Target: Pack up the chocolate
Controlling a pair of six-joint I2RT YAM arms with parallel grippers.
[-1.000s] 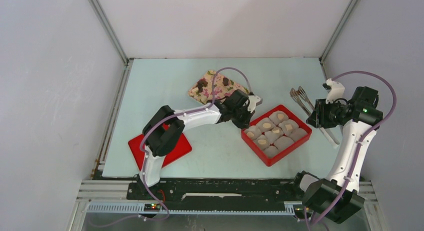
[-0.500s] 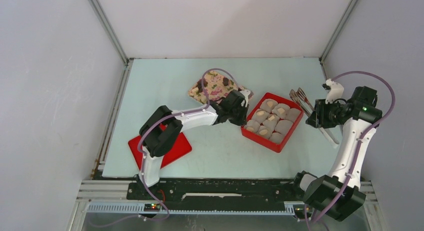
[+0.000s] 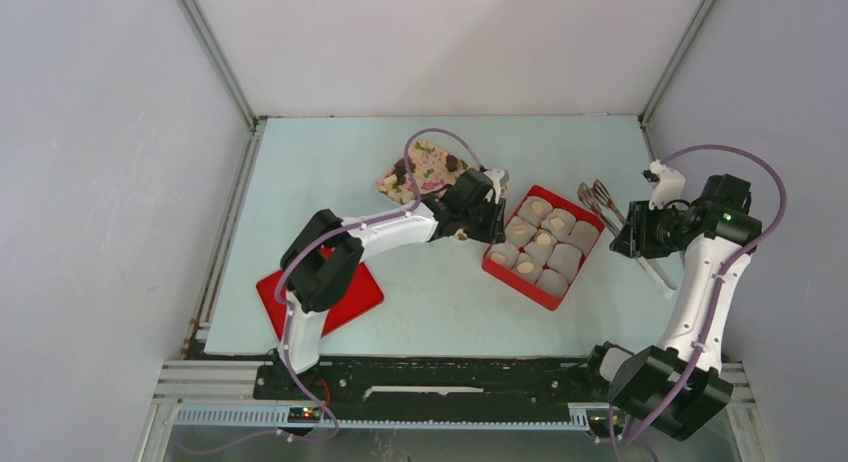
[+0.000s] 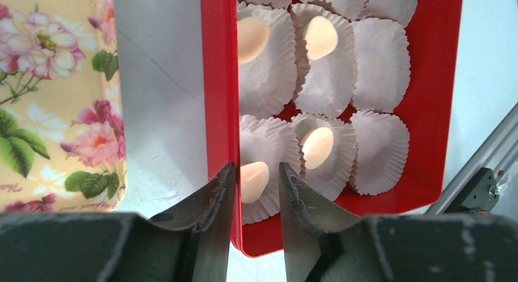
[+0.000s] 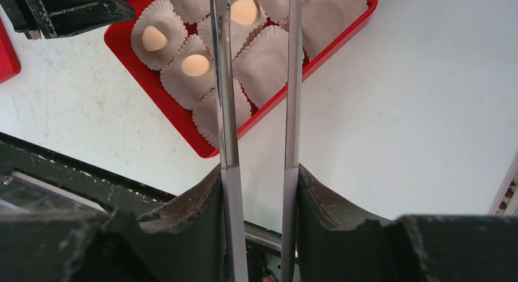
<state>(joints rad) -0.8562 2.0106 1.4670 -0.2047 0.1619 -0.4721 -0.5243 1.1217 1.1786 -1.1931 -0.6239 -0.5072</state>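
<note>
A red box holds several white paper cups; some carry pale cream chocolates. Dark chocolates lie on the floral tray just left of the box. My left gripper is at the box's left wall. In the left wrist view the gripper is slightly open and straddles that wall, one finger outside and one inside over a cup with a cream chocolate. My right gripper is shut on metal tongs, whose tips hang just past the box; it also shows in the top view.
A flat red lid lies near the left arm's base. The floral tray sits close to the box with a narrow strip of table between them. The enclosure's walls and rails bound the table on all sides.
The red box has turned and slid up and left towards the floral tray, together with my left gripper at its wall. The right arm with the tongs has barely moved.
</note>
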